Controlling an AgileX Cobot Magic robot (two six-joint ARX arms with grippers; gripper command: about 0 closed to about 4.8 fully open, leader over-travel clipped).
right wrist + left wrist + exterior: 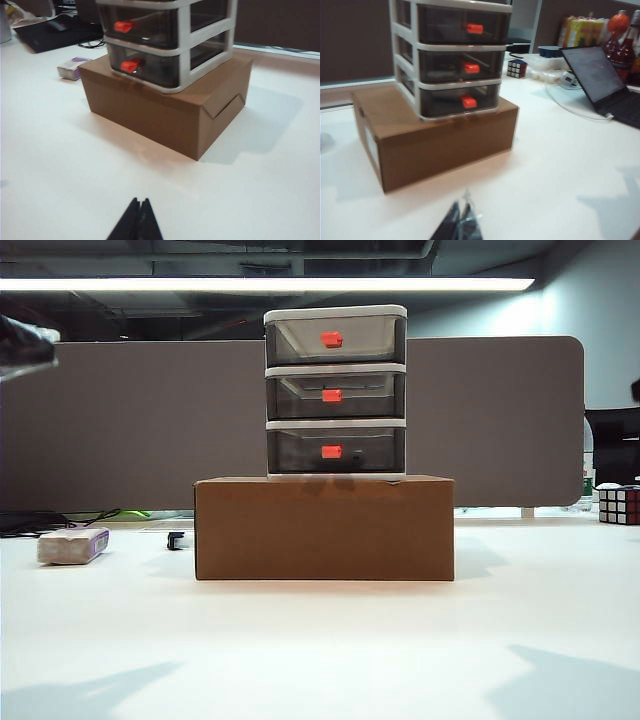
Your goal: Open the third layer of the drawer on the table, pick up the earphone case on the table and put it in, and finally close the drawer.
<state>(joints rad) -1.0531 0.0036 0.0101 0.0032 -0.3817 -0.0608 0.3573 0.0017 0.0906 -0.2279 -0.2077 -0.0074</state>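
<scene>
— While both arms hang back from the work, where does the drawer (336, 391) stand?

— Centre of the exterior view, on top of a brown cardboard box (324, 528) that rests on the white table (320, 640). All three smoky grey tiers sit flush in the white frame, each with a red-orange handle.

— And the third layer (336, 451)?

— Lowest tier, pushed in, its handle just above the top edge of the box. A small dark shape shows faintly through its front; I cannot tell what it is.

— The earphone case?

— I cannot make it out in any of the three views.

— Left gripper (462, 220)?

— Its dark fingers meet in a point at the lower edge of the left wrist view, pressed together on nothing, well apart from the box. In the exterior view a dark blurred piece at the upper left edge may belong to that arm.

— Right gripper (139, 218)?

— Same story at the bottom centre of the right wrist view: fingers closed tip to tip, empty, hovering over bare table short of the box.

— Anything else about?

— A whitish block with a purple edge (73, 545) lies at the left of the exterior view, a small dark clip-like bit (177, 539) sits between it and the box, and a Rubik's cube (618, 505) stands at the right edge. The left wrist view also catches a laptop (602, 77) at the upper right.
</scene>
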